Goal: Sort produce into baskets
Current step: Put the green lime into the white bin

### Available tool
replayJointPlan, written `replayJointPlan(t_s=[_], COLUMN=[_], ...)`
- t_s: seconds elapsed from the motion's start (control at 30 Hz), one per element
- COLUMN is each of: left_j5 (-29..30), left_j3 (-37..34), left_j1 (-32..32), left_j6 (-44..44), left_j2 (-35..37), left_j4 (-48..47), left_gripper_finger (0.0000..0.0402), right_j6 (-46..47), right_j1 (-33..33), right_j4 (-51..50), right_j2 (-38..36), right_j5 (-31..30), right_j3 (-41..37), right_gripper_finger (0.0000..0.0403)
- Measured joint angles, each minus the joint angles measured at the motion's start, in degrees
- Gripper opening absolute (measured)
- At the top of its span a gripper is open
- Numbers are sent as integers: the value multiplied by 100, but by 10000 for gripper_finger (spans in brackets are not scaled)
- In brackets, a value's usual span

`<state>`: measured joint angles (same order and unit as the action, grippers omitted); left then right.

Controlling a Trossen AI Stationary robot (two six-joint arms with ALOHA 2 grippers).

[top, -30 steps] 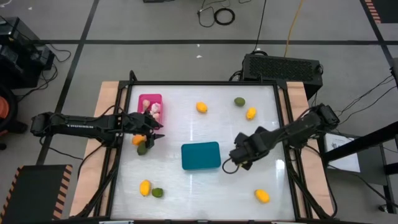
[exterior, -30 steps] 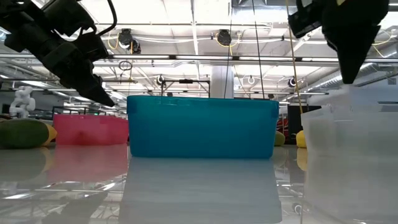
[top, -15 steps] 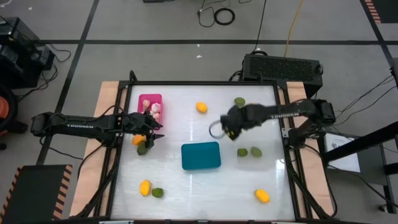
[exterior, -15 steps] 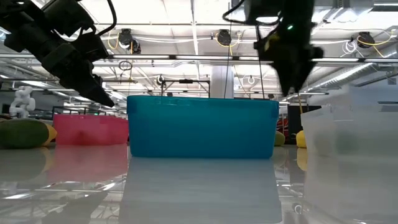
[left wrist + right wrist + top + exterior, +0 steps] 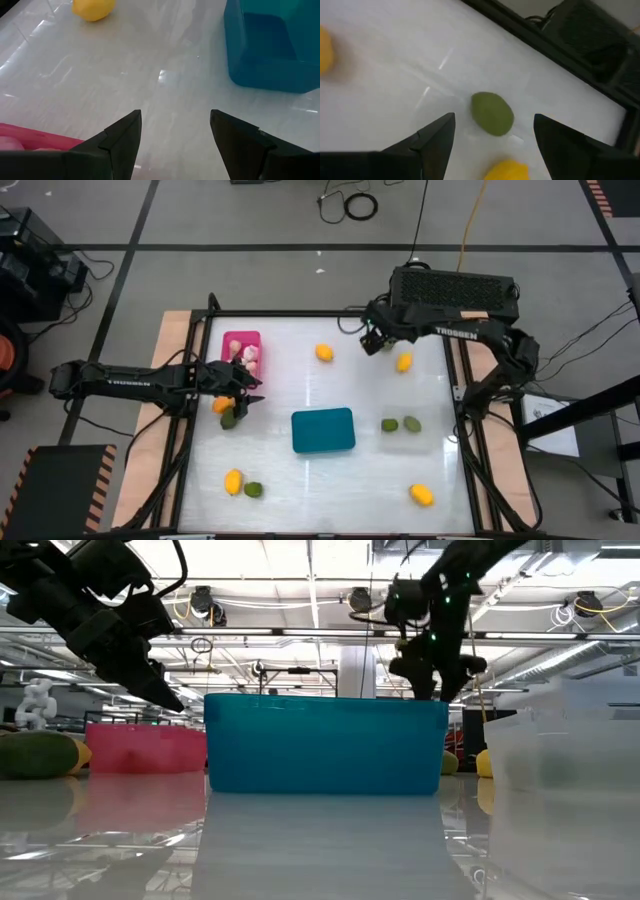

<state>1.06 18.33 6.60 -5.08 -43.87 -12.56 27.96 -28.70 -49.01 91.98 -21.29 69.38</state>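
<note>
Hovering at the far side of the table from the teal basket [image 5: 323, 430], the right gripper [image 5: 373, 338] has its fingers spread wide and empty above a round dark-green fruit [image 5: 492, 113]; a yellow-orange fruit [image 5: 403, 362] lies just beside that green one. The left gripper [image 5: 252, 384] sits to the left of the teal basket, right next to the pink basket [image 5: 241, 344], with its fingers also parted and holding nothing. Pale bulbs [image 5: 248, 356] rest inside the pink basket. Under the left arm lie 1 orange fruit [image 5: 221, 405] and 1 green fruit [image 5: 229, 419]. To the right of the teal basket, 2 green fruits [image 5: 400, 424] sit inside the nearly clear basket [image 5: 560, 755]. Another yellow-orange fruit [image 5: 324, 352] lies beyond the teal basket, toward the far edge. Nearer the front edge, a yellow fruit [image 5: 233, 481] and a green fruit [image 5: 254, 490] lie touching at front left of the teal basket, and 1 more yellow fruit [image 5: 421, 495] lies at front right.
</note>
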Motion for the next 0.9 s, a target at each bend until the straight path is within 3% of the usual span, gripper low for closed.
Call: replayJointPlan(t_s=[0.27, 0.7, 0.9], left_j5=[66, 98, 98], left_j3=[0, 0, 0], left_j1=[1, 1, 1], left_j6=[136, 247, 249], left_j2=[1, -1, -1], left_j4=[0, 4, 7], left_gripper_finger=[244, 244, 244], right_j6=[-1542, -1986, -2385], right_j1=[-595, -812, -814], right_j4=[859, 1355, 1535], right_j2=[16, 18, 371], right_j5=[828, 1118, 1123], right_j3=[-407, -1169, -1225], right_gripper_finger=[263, 263, 263])
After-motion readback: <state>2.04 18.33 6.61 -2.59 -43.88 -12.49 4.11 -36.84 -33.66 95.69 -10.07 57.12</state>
